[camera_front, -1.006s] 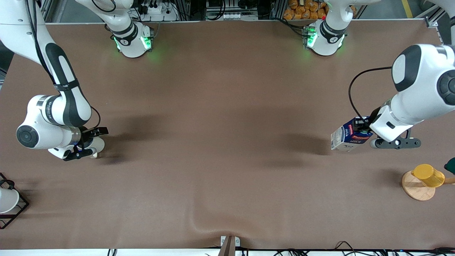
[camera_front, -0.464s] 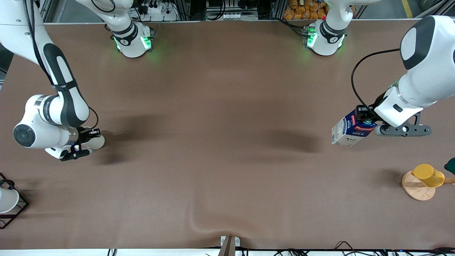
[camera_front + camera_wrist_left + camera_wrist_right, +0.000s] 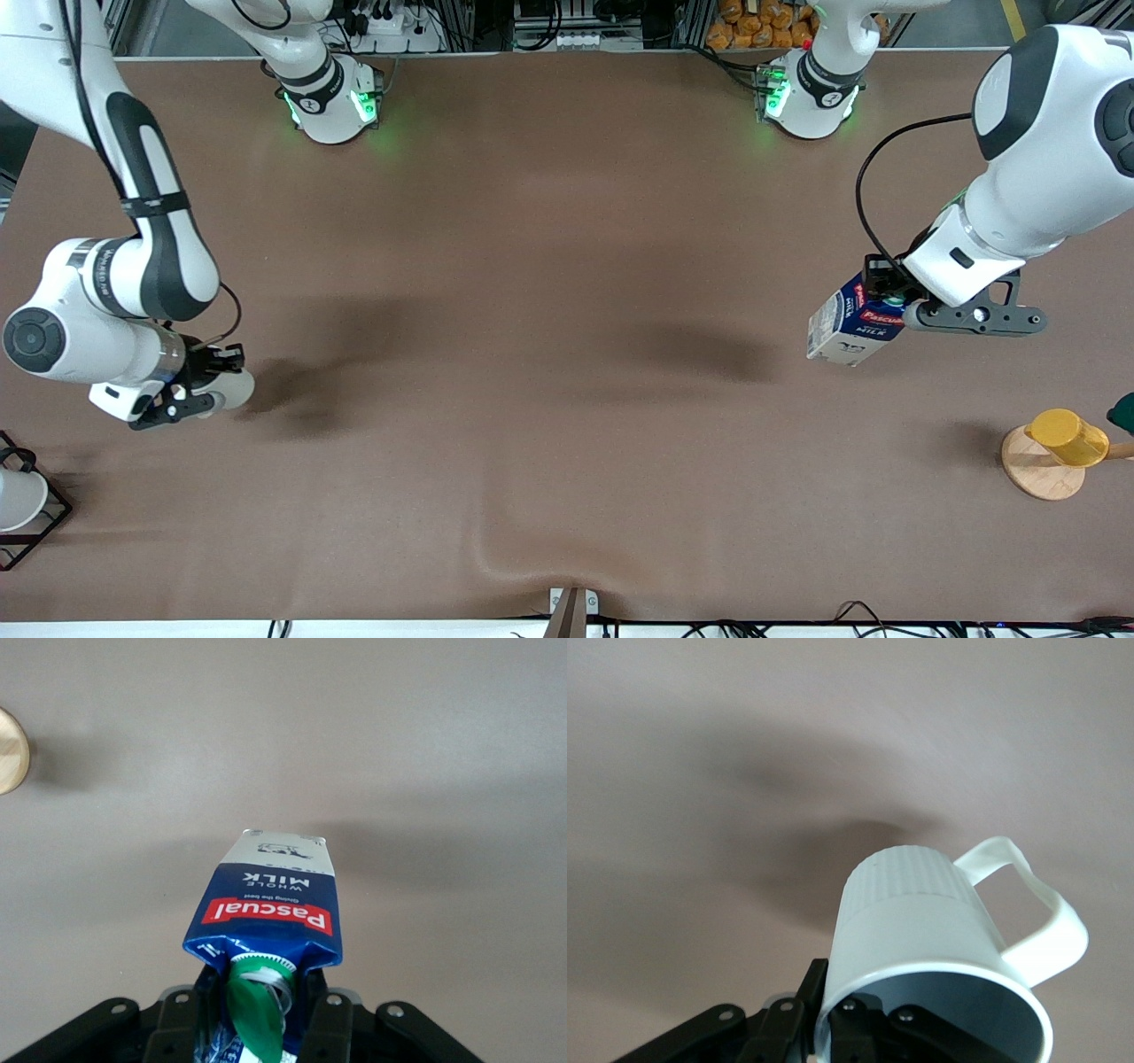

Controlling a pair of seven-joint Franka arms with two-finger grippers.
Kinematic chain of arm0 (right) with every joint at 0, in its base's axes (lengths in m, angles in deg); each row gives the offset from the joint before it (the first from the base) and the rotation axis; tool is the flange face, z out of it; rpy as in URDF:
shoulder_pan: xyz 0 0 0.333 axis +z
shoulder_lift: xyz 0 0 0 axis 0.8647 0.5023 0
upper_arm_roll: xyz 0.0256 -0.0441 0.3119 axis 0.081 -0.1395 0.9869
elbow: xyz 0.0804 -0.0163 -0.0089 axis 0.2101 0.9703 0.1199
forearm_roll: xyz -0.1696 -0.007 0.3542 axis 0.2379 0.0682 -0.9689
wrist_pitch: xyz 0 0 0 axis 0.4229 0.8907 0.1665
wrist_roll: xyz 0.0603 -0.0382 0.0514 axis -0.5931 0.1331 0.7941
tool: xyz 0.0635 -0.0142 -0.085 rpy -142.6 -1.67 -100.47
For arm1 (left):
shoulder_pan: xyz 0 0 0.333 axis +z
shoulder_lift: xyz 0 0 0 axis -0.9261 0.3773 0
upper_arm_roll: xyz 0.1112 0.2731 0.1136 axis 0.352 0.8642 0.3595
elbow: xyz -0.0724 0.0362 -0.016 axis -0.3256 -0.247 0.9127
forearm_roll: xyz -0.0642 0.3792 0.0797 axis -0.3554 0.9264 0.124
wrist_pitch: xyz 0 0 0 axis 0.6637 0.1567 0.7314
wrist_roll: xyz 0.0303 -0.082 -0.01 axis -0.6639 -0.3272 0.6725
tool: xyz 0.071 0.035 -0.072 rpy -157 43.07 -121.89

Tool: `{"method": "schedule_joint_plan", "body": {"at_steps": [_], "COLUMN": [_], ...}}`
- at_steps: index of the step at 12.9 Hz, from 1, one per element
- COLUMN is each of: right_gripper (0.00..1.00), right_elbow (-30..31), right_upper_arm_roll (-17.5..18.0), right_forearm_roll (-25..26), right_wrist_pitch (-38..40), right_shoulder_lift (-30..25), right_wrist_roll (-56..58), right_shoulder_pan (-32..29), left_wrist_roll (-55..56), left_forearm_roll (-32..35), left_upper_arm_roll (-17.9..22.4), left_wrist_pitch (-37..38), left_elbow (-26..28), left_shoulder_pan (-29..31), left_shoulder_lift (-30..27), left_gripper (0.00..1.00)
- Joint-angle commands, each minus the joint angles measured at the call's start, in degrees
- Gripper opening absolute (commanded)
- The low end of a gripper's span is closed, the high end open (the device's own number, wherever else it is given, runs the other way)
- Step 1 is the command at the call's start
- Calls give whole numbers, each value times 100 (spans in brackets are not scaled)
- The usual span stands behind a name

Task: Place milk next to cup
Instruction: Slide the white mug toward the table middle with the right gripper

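Right gripper [image 3: 199, 390] up over the table [image 3: 532, 354] at the right arm's end, jaws clamped on the rim of the cup [image 3: 232, 387], ribbed wall, loop handle. Left gripper [image 3: 890, 297] up over the left arm's end, jaws clamped on the gable top of the milk [image 3: 846, 326]. Carton hangs tilted. Label reads "Pascual", "WHOLE MILK". Green cap [image 3: 257, 1005] between the fingers [image 3: 325, 1028]. Yellow cup [image 3: 1067, 437] on a wooden mug stand, nearer the camera.

A wide table [image 3: 549, 266] covered in brown cloth fills the scene.
Soft dark shadows lie across the cloth, which wrinkles at the near edge. Along the farthest edge stand metal frame rails [image 3: 682, 22], cables and a power strip [image 3: 394, 22].
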Motion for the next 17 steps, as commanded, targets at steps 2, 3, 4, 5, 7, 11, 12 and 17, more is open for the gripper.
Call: {"method": "schedule_joint_plan", "body": {"at_steps": [2, 3, 4, 5, 7, 11, 12, 17], "right_gripper": [0, 0, 0, 0, 0, 0, 0, 73], "right_elbow": [-726, -753, -754, -780, -981, -1562, -1562, -1562], "right_upper_arm_roll": [-22, -22, -22, -22, -31, -39, -39, -39], "right_forearm_roll": [24, 7, -211, -631, -1353, -1593, -1593, -1541], "right_wrist_pitch": [575, 575, 567, 566, 540, 243, -2, -277], "right_shoulder_lift": [109, 188, 284, 372, 670, 1321, 1401, 1630], "right_wrist_roll": [-1404, -1730, -2081, -2345, -2890, -4148, -4341, -4440], "right_shoulder_pan": [1284, 1548, 1795, 2049, 2559, 3675, 3895, 4188], "left_wrist_roll": [9, -43, -26, -26, 44, 36, 36, 36], "left_forearm_roll": [-117, -117, -109, -109, -117, -126, -126, -144], "left_upper_arm_roll": [-18, -18, -18, -18, -18, -18, -18, -26], "left_wrist_pitch": [129, 129, 129, 129, 129, 129, 129, 138], "left_elbow": [-151, -151, -151, -151, -142, -142, -142, -142], "left_shoulder_pan": [94, 95, 95, 95, 86, 86, 86, 68], "left_shoulder_lift": [44, 44, 44, 44, 44, 44, 44, 44], "left_gripper": [20, 20, 20, 20, 17, 18, 18, 18]}}
